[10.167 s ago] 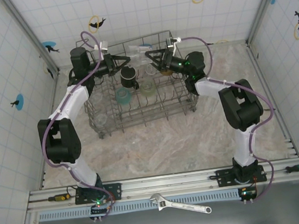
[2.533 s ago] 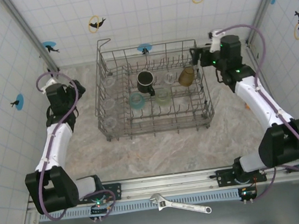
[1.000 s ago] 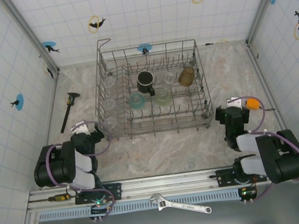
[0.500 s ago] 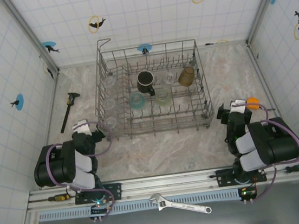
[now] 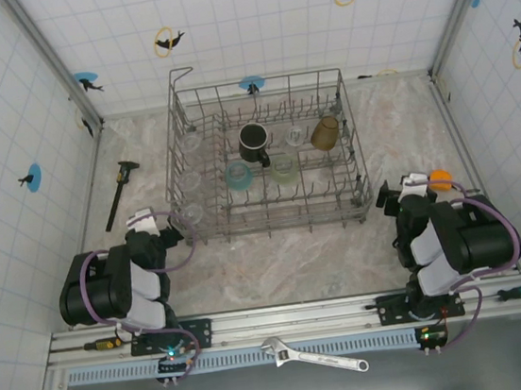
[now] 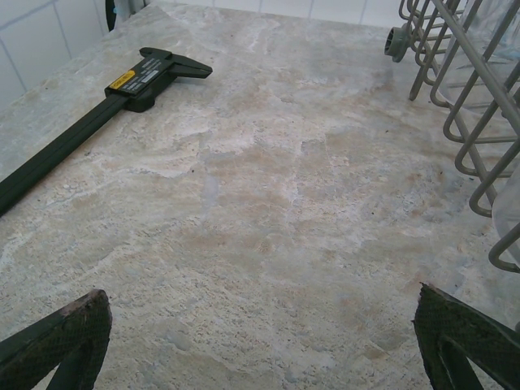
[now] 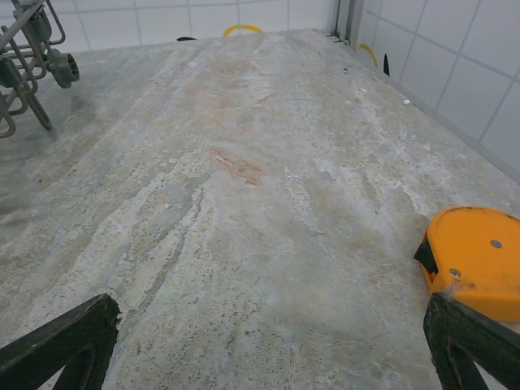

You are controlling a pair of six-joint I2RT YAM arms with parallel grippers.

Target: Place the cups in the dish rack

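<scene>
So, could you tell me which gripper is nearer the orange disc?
Right: right gripper sits beside the disc; left gripper is on the other side of the rack.

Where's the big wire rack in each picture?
Top external: the dish rack sits mid-table, nearer the far wall.
Left wrist: the dish rack wires and one corner foot run along the right edge.
Right wrist: the dish rack corner foot pokes in at the top left.
Shared landmark: the beige marbled table underneath.
</scene>
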